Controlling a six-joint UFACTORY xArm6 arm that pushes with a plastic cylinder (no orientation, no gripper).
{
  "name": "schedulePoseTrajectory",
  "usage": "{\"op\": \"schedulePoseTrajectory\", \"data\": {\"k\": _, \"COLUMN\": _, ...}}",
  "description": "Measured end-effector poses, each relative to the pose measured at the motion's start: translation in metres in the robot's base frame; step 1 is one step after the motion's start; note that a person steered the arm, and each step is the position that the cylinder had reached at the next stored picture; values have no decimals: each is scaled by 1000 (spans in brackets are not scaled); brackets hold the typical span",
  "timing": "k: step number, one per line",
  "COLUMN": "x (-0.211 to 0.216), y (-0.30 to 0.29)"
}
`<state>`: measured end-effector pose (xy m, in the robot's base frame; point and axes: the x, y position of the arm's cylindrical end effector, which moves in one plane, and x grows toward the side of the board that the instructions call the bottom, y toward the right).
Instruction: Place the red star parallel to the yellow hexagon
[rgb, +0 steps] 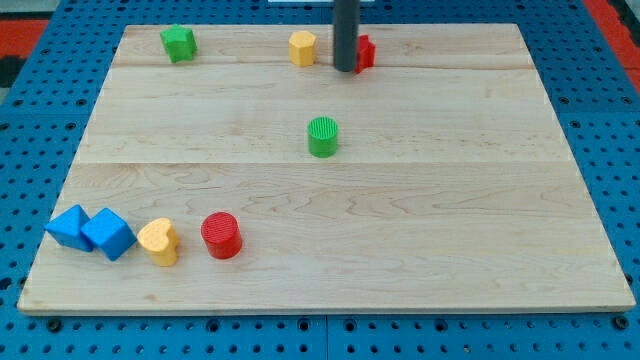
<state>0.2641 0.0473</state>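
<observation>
Basically my tip (345, 69) has no jaws, only a bare rod touching the red star (365, 52), beside the yellow hexagon (302, 47). Star looks light, rigid, slippery: push its flat side.

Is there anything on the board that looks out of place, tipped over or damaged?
Nothing stands out. Every block sits flat on the wooden board, none damaged. My tip partly hides the red star, just to the view's right of the yellow hexagon near the view's top edge.
</observation>
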Motion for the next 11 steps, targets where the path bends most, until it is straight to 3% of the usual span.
{"op": "schedulePoseTrajectory", "data": {"k": 1, "x": -3, "y": 27}}
{"op": "schedulePoseTrajectory", "data": {"k": 2, "x": 23, "y": 37}}
{"op": "schedulePoseTrajectory", "data": {"k": 3, "x": 27, "y": -16}}
{"op": "schedulePoseTrajectory", "data": {"k": 4, "x": 4, "y": -39}}
{"op": "schedulePoseTrajectory", "data": {"k": 6, "x": -44, "y": -25}}
{"op": "schedulePoseTrajectory", "data": {"k": 7, "x": -44, "y": 32}}
{"op": "schedulePoseTrajectory", "data": {"k": 8, "x": -43, "y": 41}}
{"op": "schedulePoseTrajectory", "data": {"k": 11, "x": -22, "y": 10}}
